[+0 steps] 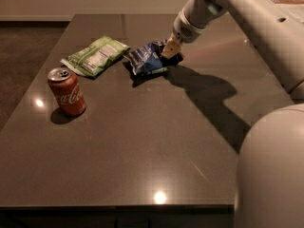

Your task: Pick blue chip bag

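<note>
Where the tool [170, 49] touches, the blue chip bag [148, 59] ends.

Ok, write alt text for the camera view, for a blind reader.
A robot arm's gripper is at the right end of a blue chip bag on a dark table. A green snack bag lies left of it, and a red cola can stands upright at the front left.
</note>
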You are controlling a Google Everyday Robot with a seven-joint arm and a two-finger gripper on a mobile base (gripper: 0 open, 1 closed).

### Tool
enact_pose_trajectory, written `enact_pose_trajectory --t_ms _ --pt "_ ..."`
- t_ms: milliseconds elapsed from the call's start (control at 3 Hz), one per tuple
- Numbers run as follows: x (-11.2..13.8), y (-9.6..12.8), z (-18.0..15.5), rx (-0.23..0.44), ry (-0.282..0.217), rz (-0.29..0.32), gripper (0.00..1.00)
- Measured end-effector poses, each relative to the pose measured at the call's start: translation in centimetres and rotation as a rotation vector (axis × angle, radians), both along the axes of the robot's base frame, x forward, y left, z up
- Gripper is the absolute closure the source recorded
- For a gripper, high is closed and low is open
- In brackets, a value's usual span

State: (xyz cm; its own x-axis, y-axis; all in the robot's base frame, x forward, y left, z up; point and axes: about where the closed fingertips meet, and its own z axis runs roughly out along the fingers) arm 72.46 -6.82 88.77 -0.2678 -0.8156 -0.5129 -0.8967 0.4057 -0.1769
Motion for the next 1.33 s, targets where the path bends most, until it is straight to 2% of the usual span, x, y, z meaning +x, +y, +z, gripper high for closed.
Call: enact_pose_trajectory --t_ms 333,667,1333 --pt "-1.2 0.5 2.3 0.033 -0.009 0.032 1.0" --pt "-2.4 1.0 5.7 0.077 -0.031 0.074 1.0" --pt "-4.5 2.3 12.6 0.113 -0.067 0.172 1.0"
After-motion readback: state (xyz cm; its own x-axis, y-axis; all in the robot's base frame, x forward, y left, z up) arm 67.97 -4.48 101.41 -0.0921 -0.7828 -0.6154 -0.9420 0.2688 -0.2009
